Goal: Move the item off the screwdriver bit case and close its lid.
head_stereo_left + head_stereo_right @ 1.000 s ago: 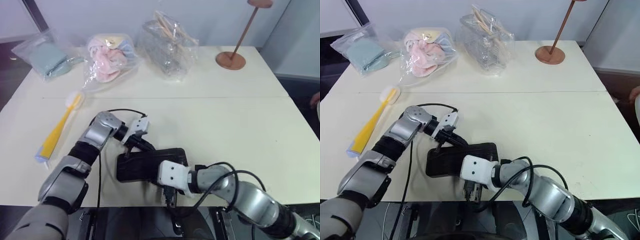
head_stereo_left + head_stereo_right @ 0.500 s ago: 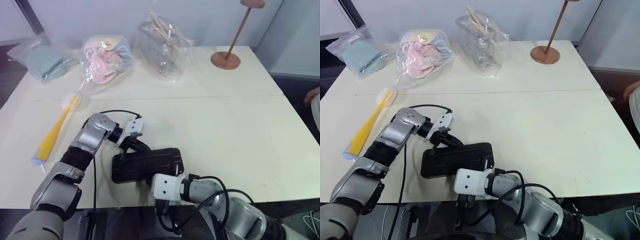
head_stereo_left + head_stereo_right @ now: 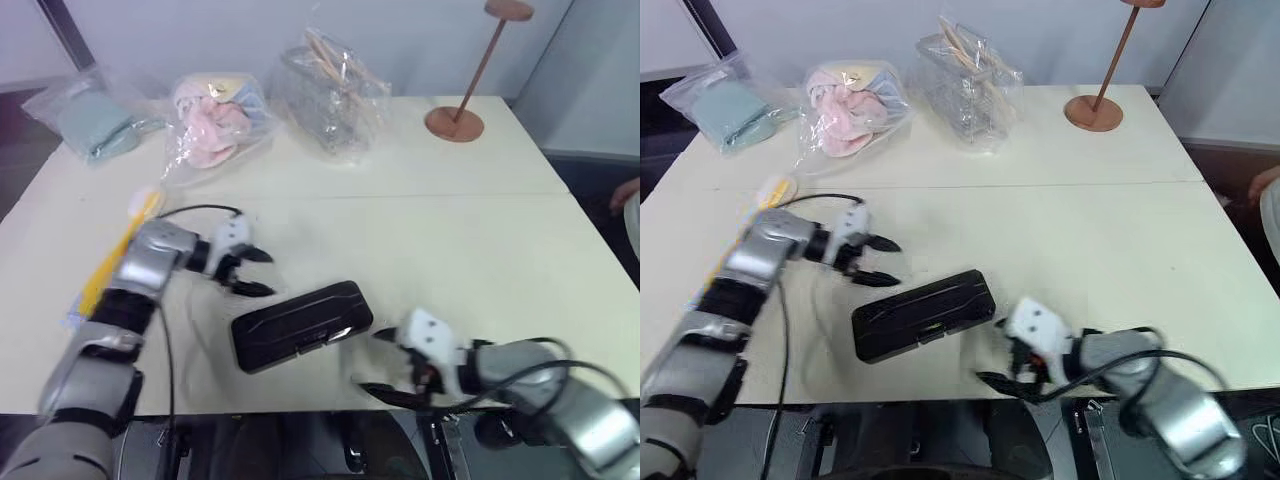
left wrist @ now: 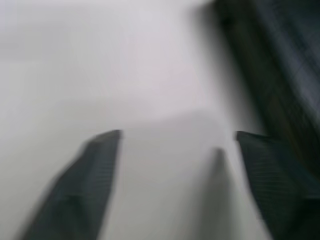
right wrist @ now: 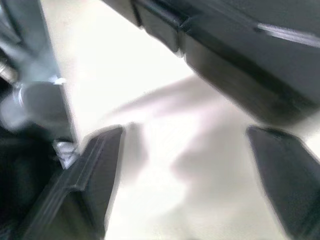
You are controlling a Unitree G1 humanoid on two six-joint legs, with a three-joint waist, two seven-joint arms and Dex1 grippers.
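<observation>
The screwdriver bit case [image 3: 300, 322] lies near the table's front edge, slightly askew, glossy dark. Its lid [image 3: 925, 308] lies flat down on it. The item, a yellow-handled brush [image 3: 99, 283] with a white head [image 3: 146, 200], rests on the table to the left, apart from the case and partly hidden by my left arm. My left gripper [image 3: 257, 272] is open just left of the case, touching nothing. My right gripper [image 3: 385, 366] is open at the case's right end, over the table edge. Both wrist views show spread fingers [image 4: 95, 170] with the dark case [image 5: 240, 50] beyond them.
Along the back of the table [image 3: 480, 250] lie a bag of blue cloth [image 3: 95, 118], a bag of pink items [image 3: 213, 125] and a clear bag with a wire basket [image 3: 330, 88]. A copper stand [image 3: 455, 122] rises at the back right. A person's hand [image 3: 628, 193] shows at the right edge.
Both grippers have opened and drawn away from the case, the left to the left, the right to the right. The case now lies a little more askew.
</observation>
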